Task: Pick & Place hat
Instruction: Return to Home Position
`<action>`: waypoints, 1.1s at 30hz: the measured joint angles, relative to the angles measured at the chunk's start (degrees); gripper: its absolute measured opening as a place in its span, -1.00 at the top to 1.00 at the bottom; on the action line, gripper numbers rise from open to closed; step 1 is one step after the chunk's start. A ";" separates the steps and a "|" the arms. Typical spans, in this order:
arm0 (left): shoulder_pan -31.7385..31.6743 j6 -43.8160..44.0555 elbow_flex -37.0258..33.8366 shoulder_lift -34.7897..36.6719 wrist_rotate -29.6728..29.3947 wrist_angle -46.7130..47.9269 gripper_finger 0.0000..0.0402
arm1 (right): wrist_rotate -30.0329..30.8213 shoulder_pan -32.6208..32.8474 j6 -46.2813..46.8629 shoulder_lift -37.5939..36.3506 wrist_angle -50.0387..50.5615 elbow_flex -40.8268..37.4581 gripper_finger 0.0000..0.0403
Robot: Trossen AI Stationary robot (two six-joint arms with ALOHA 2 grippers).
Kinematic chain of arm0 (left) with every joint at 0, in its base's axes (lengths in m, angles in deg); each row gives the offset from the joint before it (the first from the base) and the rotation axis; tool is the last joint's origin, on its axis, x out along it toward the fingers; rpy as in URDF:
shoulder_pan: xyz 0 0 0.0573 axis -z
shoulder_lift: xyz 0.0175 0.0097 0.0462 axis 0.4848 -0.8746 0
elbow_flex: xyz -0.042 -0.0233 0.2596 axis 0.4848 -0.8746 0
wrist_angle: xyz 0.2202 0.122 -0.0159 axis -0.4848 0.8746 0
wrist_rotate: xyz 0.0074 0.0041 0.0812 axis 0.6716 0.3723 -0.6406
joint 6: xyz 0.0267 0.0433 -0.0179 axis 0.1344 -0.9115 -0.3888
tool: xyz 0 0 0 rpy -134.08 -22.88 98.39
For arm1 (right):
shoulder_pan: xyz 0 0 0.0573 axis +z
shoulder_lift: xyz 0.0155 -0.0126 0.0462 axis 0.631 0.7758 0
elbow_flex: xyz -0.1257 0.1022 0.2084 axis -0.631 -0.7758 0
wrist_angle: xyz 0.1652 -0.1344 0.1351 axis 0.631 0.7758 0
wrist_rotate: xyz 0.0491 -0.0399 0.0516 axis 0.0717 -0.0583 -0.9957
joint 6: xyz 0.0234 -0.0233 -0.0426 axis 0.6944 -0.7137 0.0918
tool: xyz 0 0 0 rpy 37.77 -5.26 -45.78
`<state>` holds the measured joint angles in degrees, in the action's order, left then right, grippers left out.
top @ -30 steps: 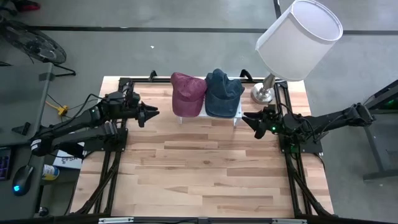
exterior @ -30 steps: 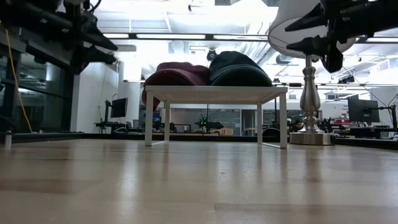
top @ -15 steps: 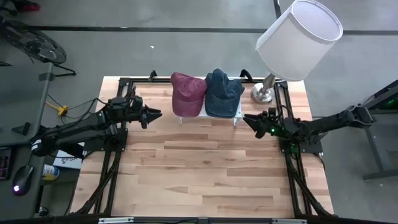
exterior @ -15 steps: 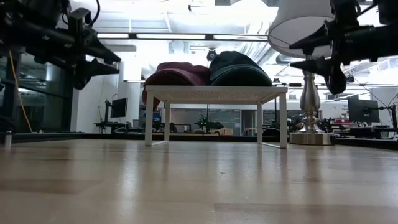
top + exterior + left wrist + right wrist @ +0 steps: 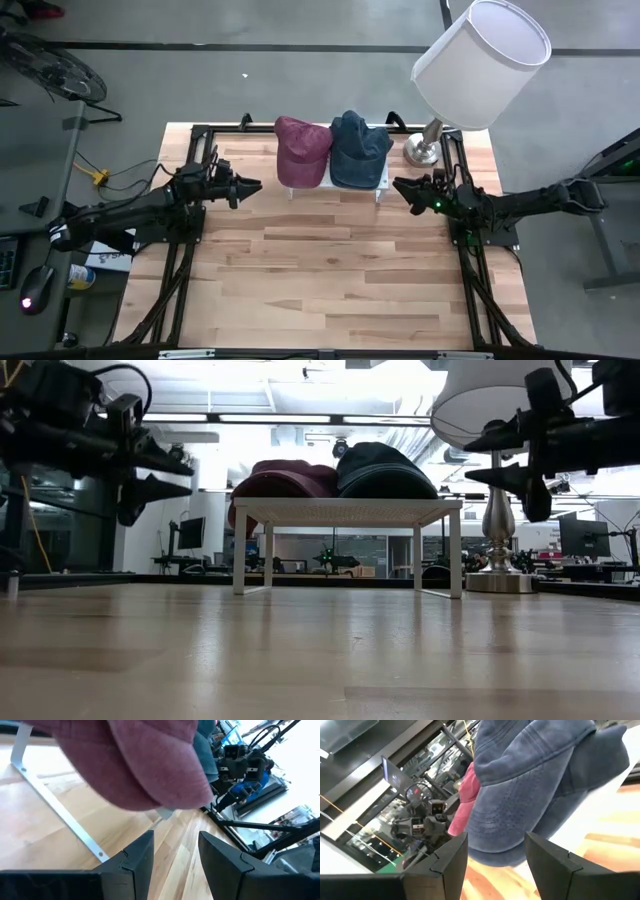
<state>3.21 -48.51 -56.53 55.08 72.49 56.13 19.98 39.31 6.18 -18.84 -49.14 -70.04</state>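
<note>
High view shows the red cap [image 5: 301,150] and blue cap [image 5: 358,148] side by side on the far shelf [image 5: 383,180]. Left tool [image 5: 247,186] hovers left of it, right tool [image 5: 402,188] to its right, both spread, empty.

The lamp shade [image 5: 472,400] runs off the low view's top edge; from above the red cap [image 5: 301,150] and blue cap [image 5: 358,148] hide most of the shelf [image 5: 384,179]

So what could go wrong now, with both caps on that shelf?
The red cap overhangs the shelf edge near the open left claw; a nudge might tip it off. The right claw, also open, sits close to the lamp, so a wide swing could knock it over.
</note>
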 joint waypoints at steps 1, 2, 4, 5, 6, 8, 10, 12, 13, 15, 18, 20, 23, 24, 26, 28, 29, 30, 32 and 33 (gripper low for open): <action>-0.01 0.42 -0.81 -0.02 0.02 -0.84 0.23 | -0.19 -0.32 -0.44 0.00 0.00 0.00 0.07; -0.01 0.85 -1.43 -0.02 0.09 -1.67 0.23 | -0.31 -0.58 -0.96 0.00 0.00 0.00 0.07; -0.01 1.18 -2.14 0.00 0.45 -2.59 0.23 | -0.35 -0.69 -2.56 0.00 0.05 0.00 0.07; -0.01 1.18 -2.33 0.00 0.83 -2.61 0.23 | -0.39 -0.69 -4.08 0.00 0.07 0.00 0.07; -0.01 1.09 -2.58 0.00 1.28 -2.57 0.23 | -0.41 -0.69 -5.84 0.00 0.07 0.00 0.07; -0.01 0.22 -2.99 -0.02 1.67 -2.35 0.23 | -0.58 -0.54 -9.96 0.00 0.16 0.00 0.07; -0.08 -0.72 -3.87 0.02 1.51 -1.97 0.23 | -0.98 -0.56 -15.52 0.00 0.52 0.00 0.07; -0.08 -1.57 -4.52 -0.05 0.67 -1.74 0.23 | -2.17 -0.54 -20.39 0.00 1.34 0.00 0.07; -0.08 -1.72 -4.68 -0.01 0.04 -1.17 0.23 | -3.40 -0.54 -21.68 0.04 1.67 0.00 0.07; -0.08 -2.00 -4.71 -0.03 -0.70 0.03 0.23 | -5.07 -0.53 -23.18 0.07 3.00 0.02 0.07; -0.08 -3.03 -4.75 -0.07 -0.93 -0.96 0.23 | -6.79 -0.52 -25.28 0.07 5.91 0.02 0.07; -0.08 -3.35 -4.77 -0.02 -1.56 -1.22 0.23 | -7.91 -0.52 -26.64 0.07 8.07 0.02 0.07; -0.08 -4.35 -4.81 -0.04 -2.72 -1.02 0.23 | -8.47 -0.52 -27.37 0.07 10.67 0.02 0.07; -0.08 -5.86 -4.82 -0.07 -2.78 -0.96 0.23 | -8.46 -0.52 -27.92 0.07 11.47 0.02 0.07; -0.08 -9.58 -4.85 -0.07 -2.73 -0.97 0.23 | -9.02 -0.52 -30.51 0.07 13.35 0.02 0.07; -0.08 -12.55 -4.86 -0.07 -2.47 -1.15 0.23 | -9.62 -0.51 -32.85 0.07 14.76 0.02 0.07; -0.08 -13.42 -4.87 -0.07 -2.40 -1.27 0.23 | -9.64 -0.52 -33.73 0.07 15.22 0.02 0.07; -0.08 -14.02 -4.89 -0.07 -2.41 -1.30 0.23 | -9.62 -0.52 -34.52 0.07 15.59 0.02 0.07; -0.08 -14.25 -4.90 -0.07 -2.77 -1.16 0.23 | -9.64 -0.52 -34.77 0.07 16.20 0.02 0.07; -0.08 -14.32 -4.90 -0.05 -2.93 -0.81 0.23 | -9.65 -0.52 -34.57 0.07 16.39 0.02 0.07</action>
<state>3.13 -62.83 -61.43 55.04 69.56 55.32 10.33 38.79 -28.39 -18.77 -32.75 -70.02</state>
